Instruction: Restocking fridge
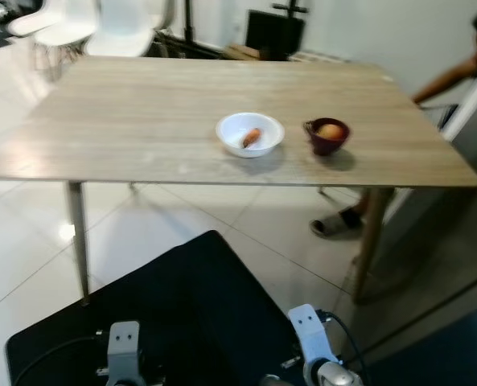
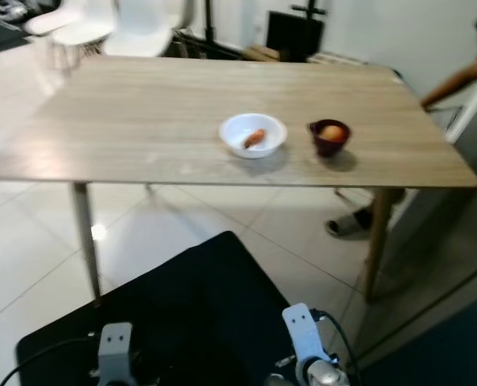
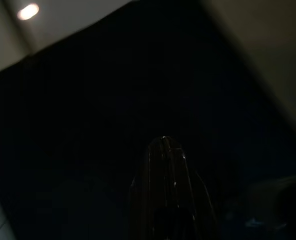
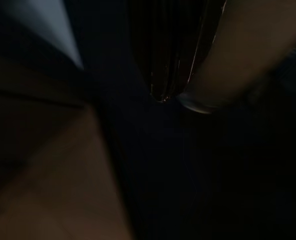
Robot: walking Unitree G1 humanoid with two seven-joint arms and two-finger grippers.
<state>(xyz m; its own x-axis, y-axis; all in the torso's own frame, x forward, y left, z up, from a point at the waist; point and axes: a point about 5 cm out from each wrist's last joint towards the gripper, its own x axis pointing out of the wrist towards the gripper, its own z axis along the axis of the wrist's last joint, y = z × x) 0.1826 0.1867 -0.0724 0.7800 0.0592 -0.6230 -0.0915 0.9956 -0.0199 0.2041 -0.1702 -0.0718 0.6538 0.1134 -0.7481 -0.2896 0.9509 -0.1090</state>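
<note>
A wooden table (image 1: 141, 121) carries a white bowl (image 1: 250, 133) holding an orange piece of food, just beside a dark red bowl (image 1: 327, 135) with a round fruit. A person (image 1: 455, 76) is cut off at the right edge. The left gripper (image 3: 163, 145) and right gripper (image 4: 162, 95) hang in shade, fingers seemingly together, holding nothing.

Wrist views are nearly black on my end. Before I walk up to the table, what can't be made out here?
- Left pincer and right pincer: wrist views too dark to tell open or shut.
- Orange item in the white bowl: too small and blurred to identify.
- Round orange item in the dark red cup: same, too small.
- Person: cut off by the right edge of the eye views.
- Fridge: I cannot pick one out.
</note>
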